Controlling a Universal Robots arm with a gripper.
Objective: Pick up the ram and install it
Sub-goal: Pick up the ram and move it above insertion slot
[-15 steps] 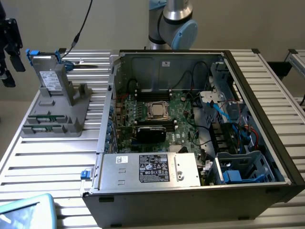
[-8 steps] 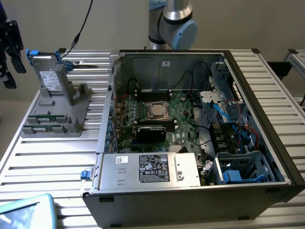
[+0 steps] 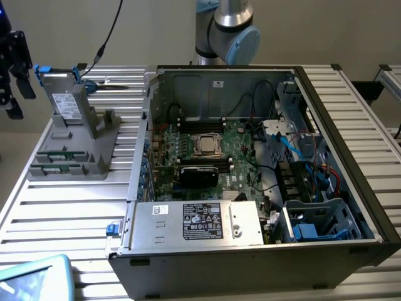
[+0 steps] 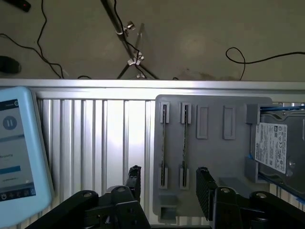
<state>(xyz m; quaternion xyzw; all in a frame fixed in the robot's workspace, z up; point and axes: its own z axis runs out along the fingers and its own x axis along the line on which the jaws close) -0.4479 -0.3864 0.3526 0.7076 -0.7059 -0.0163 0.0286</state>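
Two rams, thin green sticks [image 4: 164,143] [image 4: 185,143], stand on edge in adjacent slots of a grey holder [image 4: 214,157]. In the exterior view they show as green strips [image 3: 59,154] at the holder's front. My gripper [image 4: 169,183] hangs above the holder, open, one black finger [image 4: 135,180] off the holder's edge and the other [image 4: 205,187] over the holder beyond the sticks. Nothing is between the fingers. The gripper [image 3: 15,94] hangs at the exterior view's far left. The open computer case [image 3: 351,207] shows its motherboard [image 3: 241,150] and CPU socket [image 3: 207,145].
A grey drive with a white sticker and blue tabs [image 3: 62,100] [image 4: 274,148] stands upright in the same holder. A pale blue tablet [image 3: 34,279] [image 4: 16,148] lies at the ribbed table's corner. Cables and a tripod leg [image 4: 128,43] are on the floor beyond the table edge.
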